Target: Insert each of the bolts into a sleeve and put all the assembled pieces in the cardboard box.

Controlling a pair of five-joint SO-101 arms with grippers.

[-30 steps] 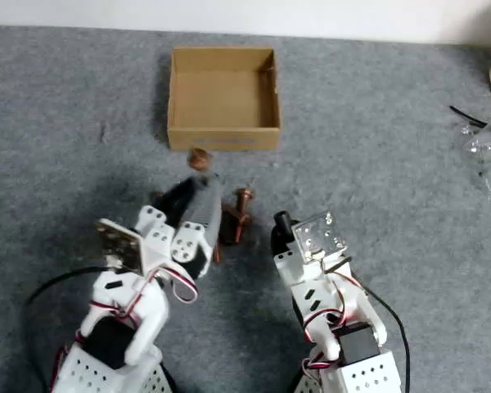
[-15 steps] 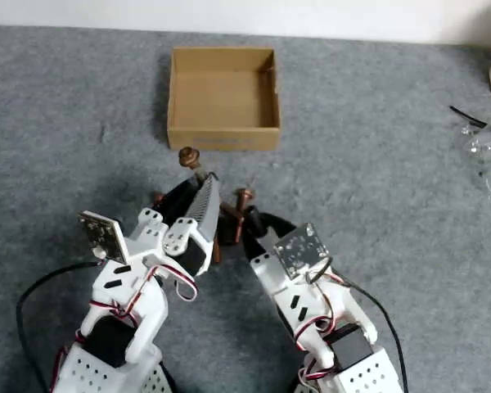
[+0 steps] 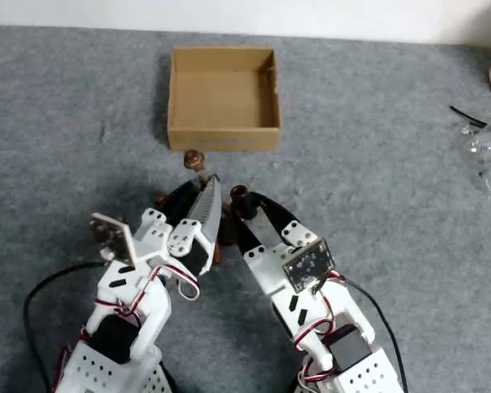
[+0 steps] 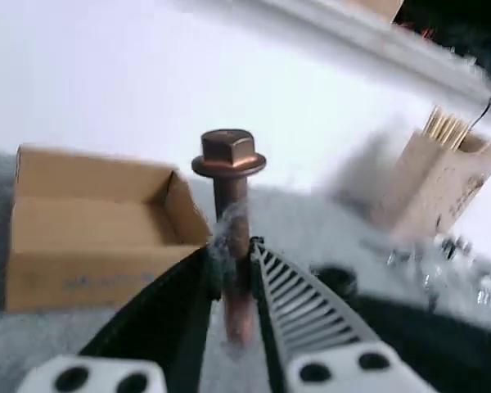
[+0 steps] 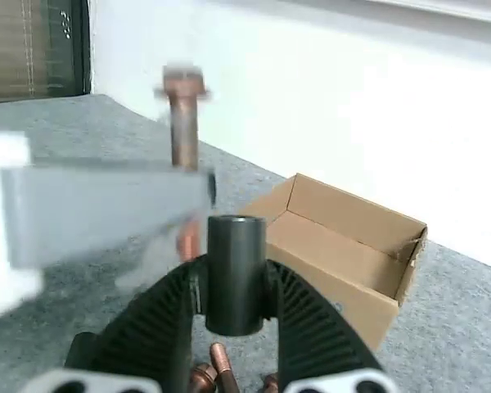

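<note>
Just on the near side of the cardboard box (image 3: 221, 137), the left hand (image 4: 233, 255) is clamped on the shank of a bolt (image 4: 229, 192), which stands upright with its head up. Close to its right, the right hand (image 5: 234, 282) grips a dark sleeve (image 5: 236, 241), also upright with its bore open at the top. Bolt and sleeve are near each other but not joined. Spare bolts (image 5: 215, 366) lie on the grey table (image 3: 376, 164) below the hands. The box looks empty, so I judge the task barely begun: the first insertion is not yet done, and every assembled piece is yet to be boxed.
</note>
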